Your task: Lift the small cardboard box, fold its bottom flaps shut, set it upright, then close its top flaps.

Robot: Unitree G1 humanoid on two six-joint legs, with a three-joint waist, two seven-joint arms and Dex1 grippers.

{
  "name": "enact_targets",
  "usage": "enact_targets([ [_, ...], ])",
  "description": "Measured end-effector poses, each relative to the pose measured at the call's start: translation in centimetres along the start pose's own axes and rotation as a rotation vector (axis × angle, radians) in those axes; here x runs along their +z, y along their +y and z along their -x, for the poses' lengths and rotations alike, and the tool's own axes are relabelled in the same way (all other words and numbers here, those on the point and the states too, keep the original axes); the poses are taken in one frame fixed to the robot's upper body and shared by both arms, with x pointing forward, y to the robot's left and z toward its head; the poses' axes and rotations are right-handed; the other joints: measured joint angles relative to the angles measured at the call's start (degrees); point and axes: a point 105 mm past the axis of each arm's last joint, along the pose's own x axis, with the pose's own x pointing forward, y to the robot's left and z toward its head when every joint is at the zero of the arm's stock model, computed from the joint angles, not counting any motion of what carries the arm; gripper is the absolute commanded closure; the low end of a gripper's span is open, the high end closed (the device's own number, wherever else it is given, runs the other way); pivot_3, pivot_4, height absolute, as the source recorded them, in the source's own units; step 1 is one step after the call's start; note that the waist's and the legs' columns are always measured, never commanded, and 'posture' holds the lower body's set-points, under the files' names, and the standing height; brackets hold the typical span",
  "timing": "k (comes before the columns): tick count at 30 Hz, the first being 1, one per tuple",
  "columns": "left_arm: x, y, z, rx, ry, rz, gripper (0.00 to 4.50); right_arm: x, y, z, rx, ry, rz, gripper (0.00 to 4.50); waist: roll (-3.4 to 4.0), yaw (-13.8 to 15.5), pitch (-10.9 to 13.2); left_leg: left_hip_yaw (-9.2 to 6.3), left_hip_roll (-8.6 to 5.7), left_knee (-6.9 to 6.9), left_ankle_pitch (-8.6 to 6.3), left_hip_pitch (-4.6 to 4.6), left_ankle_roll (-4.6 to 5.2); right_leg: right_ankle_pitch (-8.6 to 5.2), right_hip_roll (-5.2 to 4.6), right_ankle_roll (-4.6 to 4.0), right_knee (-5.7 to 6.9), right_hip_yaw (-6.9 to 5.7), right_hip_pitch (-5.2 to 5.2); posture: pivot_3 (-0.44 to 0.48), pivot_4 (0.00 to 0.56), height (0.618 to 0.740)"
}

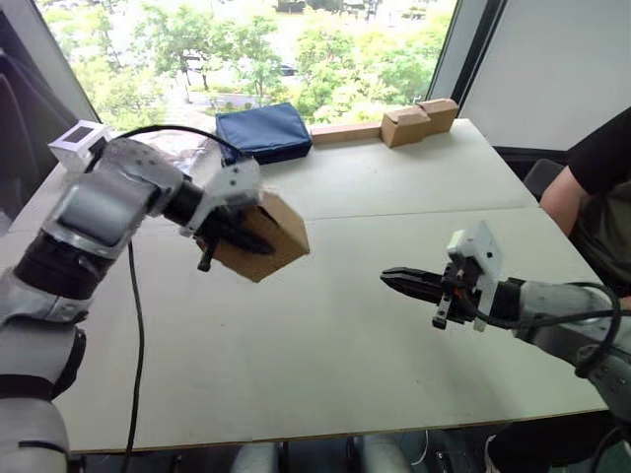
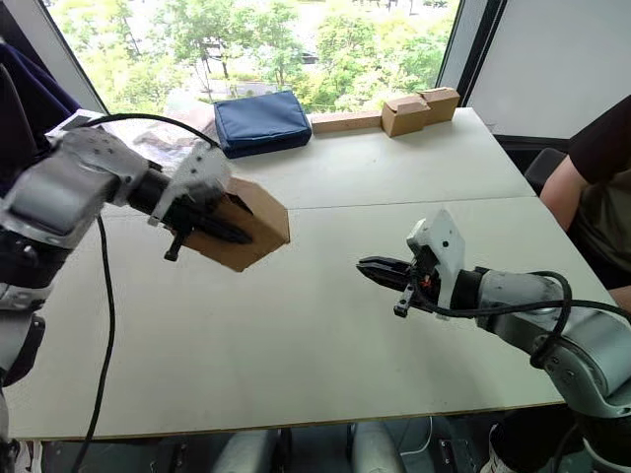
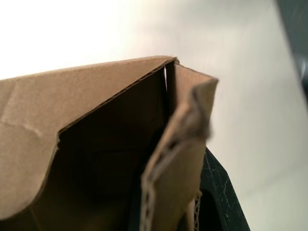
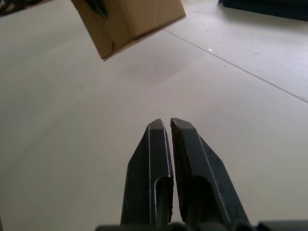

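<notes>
The box (image 1: pixel 264 239) is up in the air, off the surface (image 1: pixel 325 365). So the lifting part looks done. The left end effector (image 1: pixel 229 236) has it pinched, with one black finger on the outside wall and the other one tucked inside the open end. The box is tipped over on a slant, not standing up.

In the left wrist view, the open end of the box is right in front of the left end effector. One flap (image 3: pixel 175 168) stands up next to the finger, and the inside looks dark and hollow. So this end is not folded shut yet. I cannot tell if it is the bottom end or the top end. I think the folding, the standing up and the closing of the top are all left to do.

The right end effector (image 1: pixel 409 283) holds nothing. Its two fingers are pressed almost together. It hangs low over the surface and points toward the box, which is well apart from it, off to its left and higher up.

Past the left end effector, at the far side, lies a blue pouch (image 1: pixel 262 132). A white cube (image 1: pixel 79 140) sits at the far corner. Two tan boxes (image 1: pixel 418 121) with a long strip sit far beyond the right end effector. A person (image 1: pixel 592 197) sits out past the right end effector. Nothing stands between the two end effectors.
</notes>
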Motion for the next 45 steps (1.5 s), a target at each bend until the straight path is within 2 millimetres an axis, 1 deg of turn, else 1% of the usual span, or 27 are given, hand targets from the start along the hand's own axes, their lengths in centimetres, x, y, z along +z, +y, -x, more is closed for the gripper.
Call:
enact_targets([
  [1,0.1,0.0,-0.4,-0.010,0.044,-0.017,4.50,0.2,0.4,-0.1,0.013,0.011,0.037,4.32,-0.01,0.1,0.0,-0.02,0.00,0.02,0.00,-0.03,0.01,0.00,0.00,0.00,-0.02,0.00,0.01,0.000,0.150,0.737],
  [2,0.2,0.1,-0.9,-0.014,0.085,-0.030,4.50,0.0,0.8,-0.3,0.026,0.041,0.072,4.32,-0.01,0.2,0.0,-0.04,-0.02,0.04,-0.01,-0.06,0.02,-0.01,0.00,0.01,-0.02,0.01,0.01,0.000,0.150,0.737],
  [4,0.3,-0.2,-2.5,-0.038,0.163,-0.062,4.50,-1.2,2.0,-0.8,0.068,0.112,0.111,4.32,-0.03,0.1,0.0,-0.05,-0.03,0.09,-0.06,-0.18,0.11,-0.01,-0.01,0.03,-0.19,0.03,0.03,0.000,0.150,0.737],
  [6,0.3,-0.9,-3.8,-0.075,0.205,-0.072,4.50,-2.2,2.7,-1.1,0.094,0.146,0.108,4.32,-0.05,-0.1,0.0,-0.12,-0.04,0.23,-0.08,-0.42,0.15,0.00,0.00,0.04,-0.26,0.04,-0.06,0.000,0.150,0.737],
  [7,0.3,-1.2,-4.4,-0.093,0.223,-0.074,4.50,-2.4,2.9,-1.1,0.093,0.147,0.105,4.32,-0.04,-0.2,0.0,-0.14,-0.02,0.49,-0.16,-0.62,0.27,0.01,0.02,0.05,-0.24,0.04,-0.18,0.000,0.150,0.737],
  [11,0.6,-2.6,-6.9,-0.151,0.281,-0.102,4.50,-3.6,2.9,-1.1,0.068,0.162,0.076,4.32,-0.04,0.0,0.0,-0.20,-0.04,0.78,-0.23,-0.71,0.39,0.01,0.03,0.06,-0.10,0.04,-0.15,0.000,0.150,0.737],
  [14,1.2,-2.6,-8.0,-0.153,0.272,-0.093,4.50,-3.9,2.8,-1.1,0.048,0.165,0.074,4.32,-0.04,0.1,0.0,-0.26,-0.05,0.85,-0.23,-0.71,0.39,0.01,0.03,0.06,-0.01,0.03,-0.13,0.000,0.150,0.737],
  [16,1.3,-2.4,-8.4,-0.157,0.278,-0.091,3.95,-3.8,2.9,-1.2,0.042,0.156,0.073,4.50,-0.04,0.1,0.0,-0.27,-0.05,0.85,-0.23,-0.70,0.39,0.00,0.04,0.06,0.04,0.03,-0.15,0.000,0.150,0.737],
  [18,2.0,-2.1,-8.7,-0.155,0.276,-0.079,3.32,-3.8,3.1,-1.2,0.046,0.151,0.069,4.50,-0.04,0.1,0.0,-0.31,-0.07,0.85,-0.23,-0.72,0.39,-0.01,0.04,0.09,0.08,0.02,-0.16,0.000,0.150,0.737],
  [19,2.5,-1.9,-8.7,-0.151,0.272,-0.075,2.80,-3.9,3.2,-1.2,0.047,0.153,0.067,4.50,-0.04,0.1,0.0,-0.31,-0.08,0.85,-0.23,-0.72,0.40,-0.01,0.04,0.09,0.09,0.02,-0.16,0.000,0.150,0.737],
  [22,3.2,-2.0,-8.5,-0.159,0.266,-0.051,1.58,-4.3,3.2,-1.1,0.045,0.164,0.060,4.50,-0.04,0.0,0.0,-0.31,-0.08,0.85,-0.23,-0.70,0.40,-0.02,0.04,0.09,0.12,0.02,-0.16,0.000,0.150,0.737],
  [23,3.2,-2.0,-8.4,-0.164,0.265,-0.043,1.26,-4.3,3.2,-1.1,0.045,0.165,0.060,4.50,-0.03,-0.1,0.0,-0.31,-0.08,0.85,-0.23,-0.67,0.40,-0.02,0.04,0.09,0.15,0.02,-0.16,0.000,0.150,0.737],
  [24,3.3,-2.1,-8.4,-0.173,0.261,-0.028,1.26,-4.3,3.3,-1.1,0.046,0.166,0.058,4.50,-0.03,-0.1,0.0,-0.31,-0.07,0.85,-0.23,-0.66,0.40,-0.03,0.05,0.10,0.17,0.02,-0.16,0.000,0.150,0.737],
  [26,3.9,-2.4,-8.0,-0.204,0.237,0.004,1.26,-4.3,3.3,-1.1,0.051,0.163,0.055,4.50,-0.03,-0.1,0.0,-0.32,-0.06,0.85,-0.23,-0.67,0.40,-0.04,0.07,0.10,0.19,0.02,-0.18,0.000,0.150,0.737],
  [27,4.5,-2.4,-7.4,-0.218,0.205,0.033,1.26,-4.1,3.3,-1.2,0.051,0.148,0.048,4.50,-0.05,-0.1,0.0,-0.33,-0.05,0.85,-0.23,-0.69,0.40,-0.04,0.08,0.10,0.20,0.02,-0.20,0.000,0.150,0.737],
  [28,5.4,-2.1,-6.2,-0.218,0.153,0.074,1.26,-3.8,3.3,-1.3,0.053,0.121,0.035,4.50,-0.06,-0.1,0.0,-0.33,-0.05,0.86,-0.23,-0.71,0.40,-0.04,0.08,0.11,0.20,0.02,-0.22,0.000,0.150,0.737],
  [31,8.4,-0.6,-1.1,-0.134,-0.046,0.135,1.26,-2.6,3.0,-1.4,0.051,0.024,-0.024,4.50,-0.03,-0.2,0.0,-0.32,-0.03,0.85,-0.24,-0.67,0.42,-0.05,0.09,0.12,0.21,0.02,-0.22,0.000,0.150,0.737],
  [33,9.4,0.3,1.6,-0.071,-0.214,0.162,1.26,-1.6,2.4,-1.3,0.031,-0.068,-0.092,4.50,0.03,-0.2,0.0,-0.32,-0.03,0.84,-0.25,-0.60,0.43,-0.05,0.08,0.12,0.24,0.02,-0.16,0.000,0.150,0.737],
  [34,9.4,0.8,2.7,-0.028,-0.302,0.175,1.26,-1.3,2.0,-1.2,0.015,-0.109,-0.122,4.50,0.04,-0.2,0.0,-0.30,-0.03,0.84,-0.25,-0.55,0.43,-0.05,0.06,0.12,0.27,0.04,-0.14,0.000,0.150,0.737],
  [35,8.7,1.3,3.5,0.026,-0.374,0.201,1.26,-1.2,1.6,-1.1,0.002,-0.134,-0.149,4.50,0.12,-0.3,-0.1,-0.30,-0.03,0.83,-0.25,-0.49,0.43,-0.05,0.04,0.12,0.29,0.05,-0.10,0.000,0.150,0.737],
  [36,7.4,1.7,3.9,0.078,-0.435,0.246,1.26,-1.1,1.1,-1.1,-0.018,-0.163,-0.178,4.50,0.15,-0.3,-0.1,-0.27,-0.03,0.81,-0.25,-0.35,0.43,-0.06,0.02,0.10,0.33,0.11,-0.01,0.000,0.150,0.737],
  [38,4.3,2.4,3.8,0.181,-0.476,0.352,1.76,-1.4,0.4,-1.1,-0.049,-0.182,-0.215,4.50,0.13,-0.2,-0.1,-0.29,-0.03,0.78,-0.24,-0.35,0.42,-0.06,0.03,0.10,0.34,0.11,-0.01,0.000,0.150,0.737],
  [39,2.0,2.2,3.4,0.255,-0.505,0.433,1.97,-1.6,0.0,-1.1,-0.061,-0.193,-0.234,4.50,0.14,-0.2,-0.1,-0.27,-0.03,0.78,-0.24,-0.34,0.42,-0.06,0.01,0.10,0.35,0.13,0.00,0.000,0.150,0.737],
  [40,0.8,2.1,3.1,0.280,-0.511,0.480,2.44,-1.8,-0.2,-1.1,-0.067,-0.190,-0.242,4.50,0.11,-0.2,-0.1,-0.26,-0.04,0.78,-0.24,-0.37,0.40,-0.06,-0.01,0.10,0.35,0.15,-0.04,0.000,0.150,0.737],
  [42,-2.2,1.5,2.6,0.377,-0.548,0.572,3.13,-2.3,-0.4,-1.4,-0.063,-0.178,-0.249,4.50,0.06,-0.1,0.0,-0.25,-0.06,0.82,-0.23,-0.42,0.38,-0.05,-0.14,0.10,0.35,0.19,-0.06,0.000,0.150,0.737],
  [43,-3.7,1.3,2.4,0.425,-0.549,0.621,3.54,-2.5,-0.5,-1.6,-0.057,-0.171,-0.255,4.50,0.03,-0.1,0.0,-0.25,-0.08,0.81,-0.22,-0.44,0.36,-0.05,-0.21,0.10,0.30,0.16,-0.07,0.000,0.150,0.737],
  [45,-7.2,0.6,2.3,0.550,-0.548,0.690,4.37,-3.1,-0.5,-2.3,-0.029,-0.162,-0.273,4.50,0.04,-0.1,-0.1,-0.20,-0.15,0.79,-0.20,-0.34,0.33,-0.05,-0.37,0.10,0.32,0.14,0.00,0.000,0.150,0.737],
])
